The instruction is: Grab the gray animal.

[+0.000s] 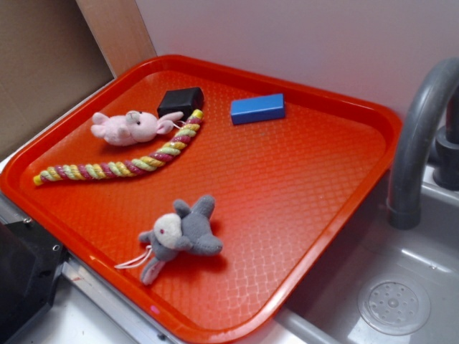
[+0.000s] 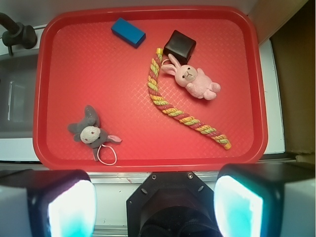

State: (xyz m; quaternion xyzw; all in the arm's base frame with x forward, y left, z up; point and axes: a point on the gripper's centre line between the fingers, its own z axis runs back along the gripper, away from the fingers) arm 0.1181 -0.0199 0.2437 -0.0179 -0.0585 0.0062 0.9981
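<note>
Gray animal (image 2: pixel 89 130): lies on the orange-red tray (image 2: pixel 207 153), lower left of the wrist frame; in the exterior frame it sits lower centre, near the tray's front rim, nothing touching it.
Its posture: flat on its back or side, pale face up, limbs spread; a white string loop (image 2: pixel 107 156) trails off toward the tray's near edge.
Claw (image 2: pixel 155 197): spread wide, holding nothing; its two pale pads fill the bottom corners of the wrist frame, high above the tray and off its near edge.
Neighbours: pink plush animal (image 2: pixel 193 79), braided rope (image 2: pixel 177 111), black block (image 2: pixel 179 44) and blue block (image 2: pixel 128 32) all sit well apart from the target, in the upper half and right side of the wrist frame.
Step in hand: approach, I judge; no descent begun.
How to do it well: shift toward the lower-left target until the body sits between the pads, then come straight down.
Where to pinch: the plump body, not string or tail.
Risk: soft plush may squash and slip; closing on the loop alone would lift it dangling.
</note>
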